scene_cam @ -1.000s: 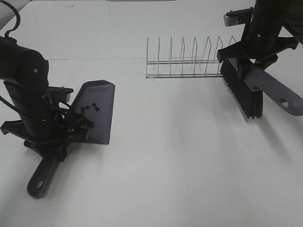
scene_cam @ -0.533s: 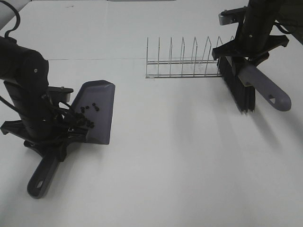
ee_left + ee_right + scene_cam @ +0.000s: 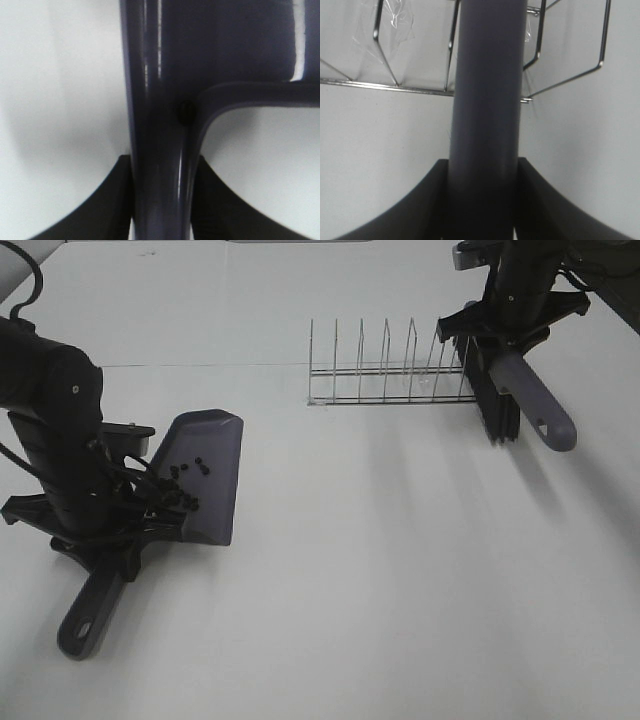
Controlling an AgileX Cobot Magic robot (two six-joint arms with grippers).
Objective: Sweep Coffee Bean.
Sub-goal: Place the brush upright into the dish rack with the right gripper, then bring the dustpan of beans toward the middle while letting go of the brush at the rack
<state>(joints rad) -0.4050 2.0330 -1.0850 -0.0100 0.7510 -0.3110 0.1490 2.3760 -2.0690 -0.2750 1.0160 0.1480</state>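
Holding dustpan (image 3: 205,475) clamped in my left gripper (image 3: 161,197), coffee bean (image 3: 183,492) inside — sweeping looks done; right gripper (image 3: 482,200) grips brush (image 3: 500,405) beside rack (image 3: 385,375) — next, park it gently

The flat white table (image 3: 380,570) carries a thin silver wire rack (image 3: 390,375) of upright prongs toward its far side. A grey plastic dustpan (image 3: 210,470) sits low at the left (actual contact unclear).

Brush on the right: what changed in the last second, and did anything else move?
The right gripper, still shut on the brush, carried it toward the far side and slightly left, up to the wire rack's right end. The left gripper, dustpan and coffee beans stayed put.
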